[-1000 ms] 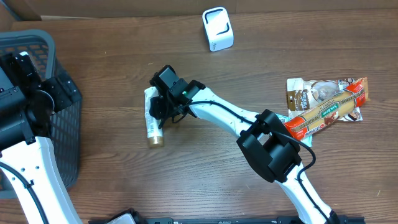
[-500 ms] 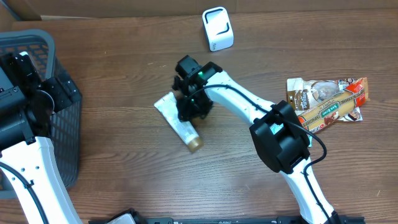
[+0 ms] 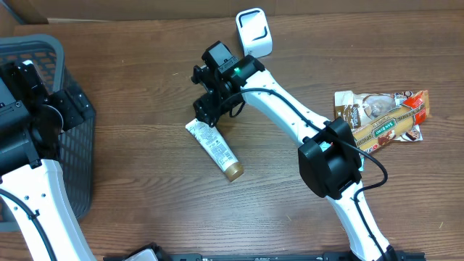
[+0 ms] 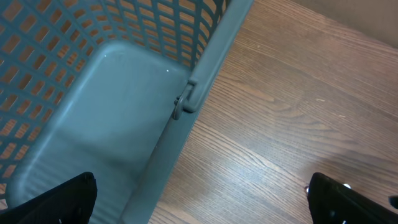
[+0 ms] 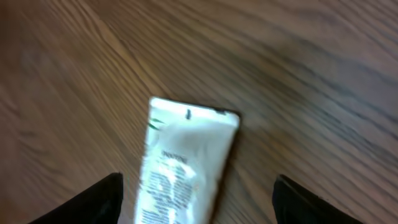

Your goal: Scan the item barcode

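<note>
Because the right wrist view is blurred, the print on the white tube (image 5: 185,171) cannot be read, and its cap end is cut off at the bottom of that view. Only the dark fingertips of the left gripper (image 4: 199,199) show, spread wide over the basket (image 4: 93,93) rim.

A second ago the right gripper (image 3: 205,109) sat down on the tube. It has since let go and lifted toward the far edge, jaws apart, fingers clear of the tube's sides.

Lying flat near the desk's middle, the tube (image 3: 214,148) has turned. Its long axis runs diagonally, crimped end toward the far-left corner and gold cap toward the near-right. The white scanner (image 3: 254,32) stands by the far edge.
</note>
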`<state>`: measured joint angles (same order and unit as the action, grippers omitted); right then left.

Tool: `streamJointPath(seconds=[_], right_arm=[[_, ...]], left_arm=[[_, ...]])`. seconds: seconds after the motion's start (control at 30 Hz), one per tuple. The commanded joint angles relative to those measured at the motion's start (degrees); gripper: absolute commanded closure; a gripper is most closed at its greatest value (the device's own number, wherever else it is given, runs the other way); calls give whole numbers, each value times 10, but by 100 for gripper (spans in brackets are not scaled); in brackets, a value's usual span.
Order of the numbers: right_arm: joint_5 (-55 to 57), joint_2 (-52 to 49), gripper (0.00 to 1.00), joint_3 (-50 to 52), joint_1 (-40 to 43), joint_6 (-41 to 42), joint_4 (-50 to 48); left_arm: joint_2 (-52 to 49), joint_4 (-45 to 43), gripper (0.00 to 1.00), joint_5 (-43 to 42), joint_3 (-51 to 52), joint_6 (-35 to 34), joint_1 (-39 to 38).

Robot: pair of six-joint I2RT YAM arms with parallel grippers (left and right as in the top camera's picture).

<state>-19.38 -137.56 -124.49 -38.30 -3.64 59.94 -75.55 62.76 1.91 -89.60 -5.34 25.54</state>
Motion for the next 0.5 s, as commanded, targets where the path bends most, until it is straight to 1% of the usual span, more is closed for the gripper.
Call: streamJointPath(seconds=[0.0,0.1,0.23,0.33,0.47], right_arm=[[-45,-18,24,32,-3,61,-34],[-87,-36,25,44,-3,67,-49],[-129,-43,26,45,-9,62,-37],[-180,-43,26,45,-30,12,-13],[-182,-43,25,45,-64,-41,43]], left_arm=[[-1,0,0,-5,-3,15,2],[-1,0,0,-5,-3,15,2],[-1,0,0,-5,-3,15,2],[-1,0,0,-5,-3,15,2],[-1,0,0,-5,-3,15,2]])
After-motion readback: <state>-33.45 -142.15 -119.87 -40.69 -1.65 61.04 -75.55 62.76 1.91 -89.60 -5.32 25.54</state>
